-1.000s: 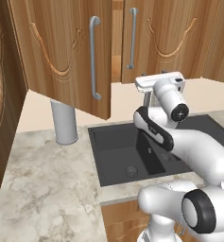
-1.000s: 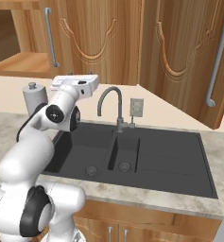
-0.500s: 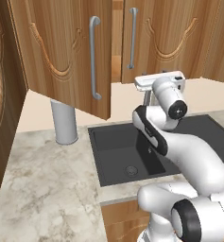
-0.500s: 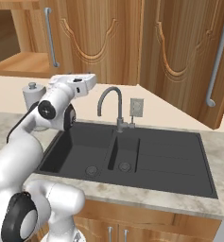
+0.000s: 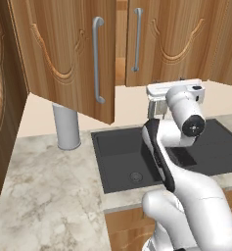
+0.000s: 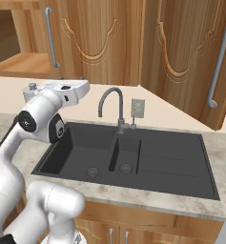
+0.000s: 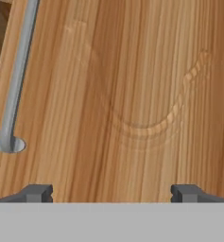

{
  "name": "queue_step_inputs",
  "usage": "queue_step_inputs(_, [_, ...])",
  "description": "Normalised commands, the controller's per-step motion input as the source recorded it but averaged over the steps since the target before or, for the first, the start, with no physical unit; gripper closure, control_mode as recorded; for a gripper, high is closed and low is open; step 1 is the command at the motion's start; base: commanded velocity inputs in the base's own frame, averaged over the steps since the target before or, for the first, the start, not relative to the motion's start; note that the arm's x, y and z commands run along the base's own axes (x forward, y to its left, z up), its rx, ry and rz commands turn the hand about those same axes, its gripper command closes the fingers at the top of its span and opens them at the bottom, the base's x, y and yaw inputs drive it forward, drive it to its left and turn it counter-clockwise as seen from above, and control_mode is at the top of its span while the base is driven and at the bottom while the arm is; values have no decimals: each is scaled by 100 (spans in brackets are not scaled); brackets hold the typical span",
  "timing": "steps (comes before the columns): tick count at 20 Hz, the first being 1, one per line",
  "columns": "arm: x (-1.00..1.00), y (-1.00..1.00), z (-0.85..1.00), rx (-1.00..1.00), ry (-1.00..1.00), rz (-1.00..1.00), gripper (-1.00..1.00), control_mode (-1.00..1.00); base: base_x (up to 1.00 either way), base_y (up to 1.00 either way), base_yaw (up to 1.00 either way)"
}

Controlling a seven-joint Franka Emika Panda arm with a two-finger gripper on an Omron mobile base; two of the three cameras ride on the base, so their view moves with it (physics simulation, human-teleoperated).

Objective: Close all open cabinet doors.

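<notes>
My claw (image 7: 111, 193) is spread apart, facing a door (image 7: 132, 94) (closed, I think). Risk: I swing toward the open door (image 5: 71, 54) and snag its handle (image 5: 98, 59) or the faucet (image 6: 113, 107).

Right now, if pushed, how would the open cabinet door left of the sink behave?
The open cabinet door looks like a rigid wood panel, so it probably swings as one piece. Its smooth face may let a push slip; pushing near the bar handle, at the free edge, likely works easiest.

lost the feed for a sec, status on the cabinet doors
Gripper open, empty, facing a door panel. Left door and right door swung open. Nothing in the way.
</notes>
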Motion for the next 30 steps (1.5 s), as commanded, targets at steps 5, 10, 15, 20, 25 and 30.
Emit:
queue_step_inputs(5, [-84, 0, 43, 0, 13, -8, -100, -100, 0, 0, 0])
queue_step_inputs(10, [-90, 0, 32, 0, 15, -8, -100, -100, 0, 0, 0])
queue_step_inputs(15, [-87, 2, 14, 0, 8, -5, -100, -100, 0, 0, 0])
queue_step_inputs(20, [-90, 24, 0, 0, 0, -1, -100, -100, 0, 0, 0])
queue_step_inputs(25, [-82, 41, 0, 0, 0, 0, -100, -100, 0, 0, 0])
queue_step_inputs(30, [-78, 54, 0, 0, 0, 0, -100, -100, 0, 0, 0])
